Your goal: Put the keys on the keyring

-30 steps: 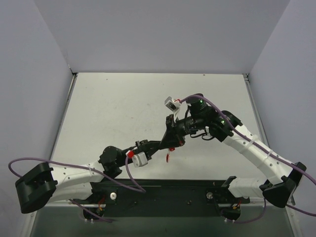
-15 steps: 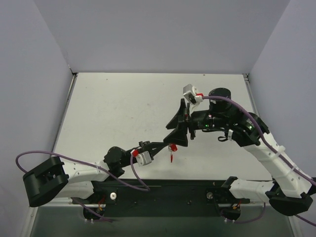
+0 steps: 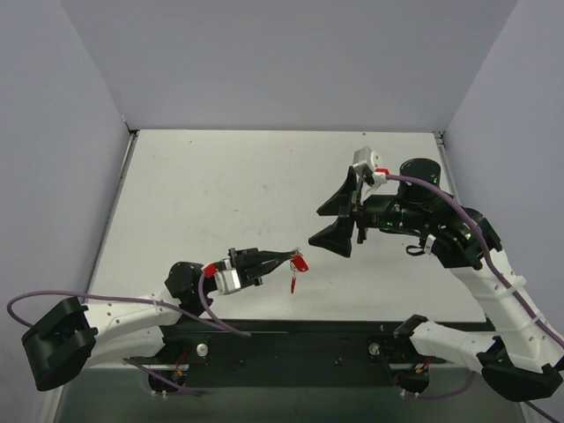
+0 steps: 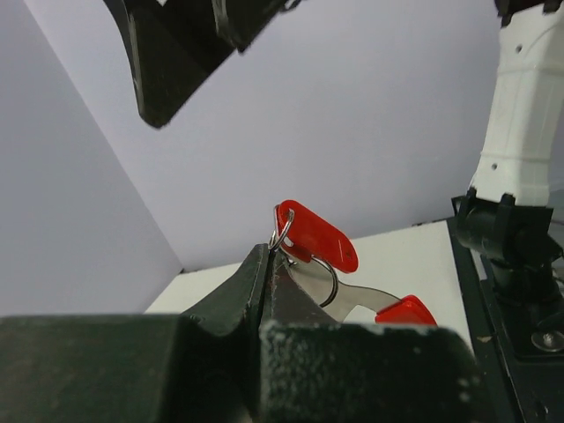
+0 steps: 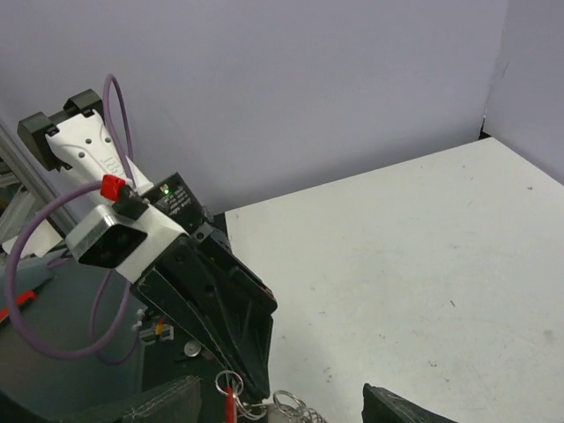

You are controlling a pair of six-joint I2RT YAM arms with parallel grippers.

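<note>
while left gripper (image 3: 286,257) pinches the keyring (image 4: 282,227) tight | right gripper (image 3: 315,226) wide open, empty | grab dangling red key (image 4: 405,310) by its head, imo

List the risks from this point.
1. The left gripper pinches the thin keyring only at its fingertips, so the wire could twist or slip out.
2. The key dangles free below the ring and may swing or drop off.
3. The right gripper stands open and apart; moving in, it could knock the ring loose.
</note>
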